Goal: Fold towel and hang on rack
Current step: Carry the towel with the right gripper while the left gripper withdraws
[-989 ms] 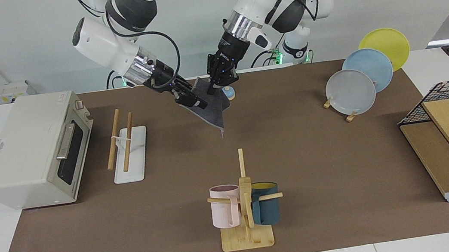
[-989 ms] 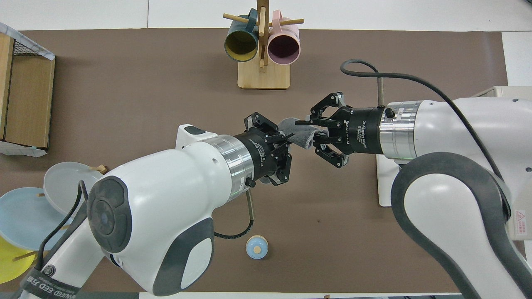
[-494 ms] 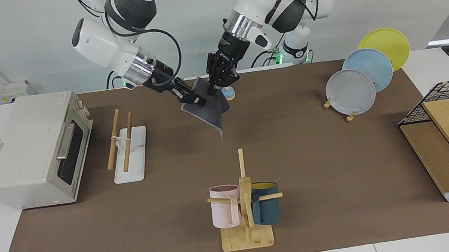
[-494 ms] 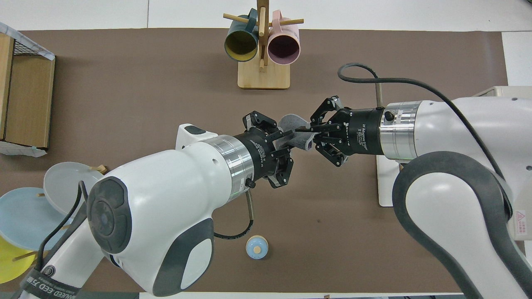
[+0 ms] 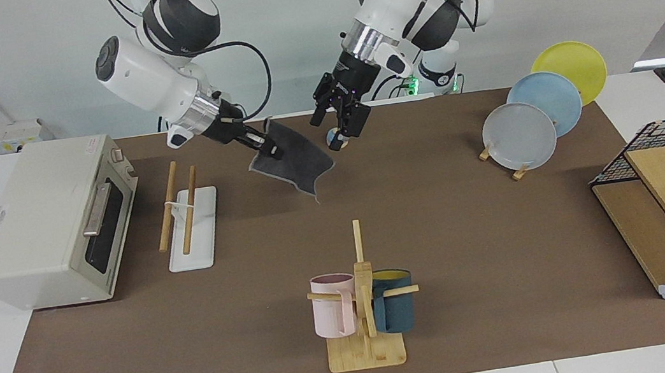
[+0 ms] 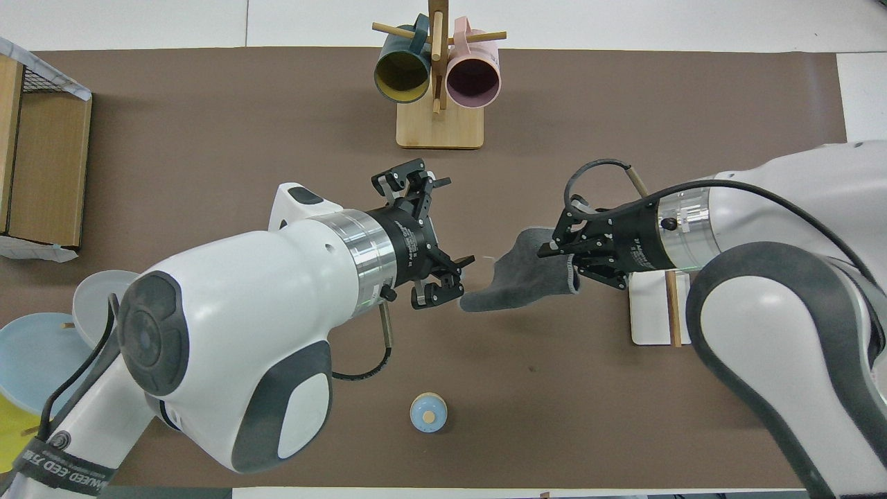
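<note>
Right gripper (image 5: 268, 148) pinching dark grey towel (image 5: 294, 162) by one edge, holding it in air over brown mat (image 5: 441, 230), cloth hanging slack. Left gripper (image 5: 342, 122) hovering just beside towel, fingers spread, gripping nothing. Rack (image 5: 185, 212) standing beside toaster oven (image 5: 48, 224). Mug tree (image 5: 362, 301) carrying pink and teal mugs.

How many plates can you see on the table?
3. The grey plate, the blue plate and the yellow plate stand in a row on a small wooden stand at the left arm's end of the table, grey farthest from the robots, yellow nearest.
</note>
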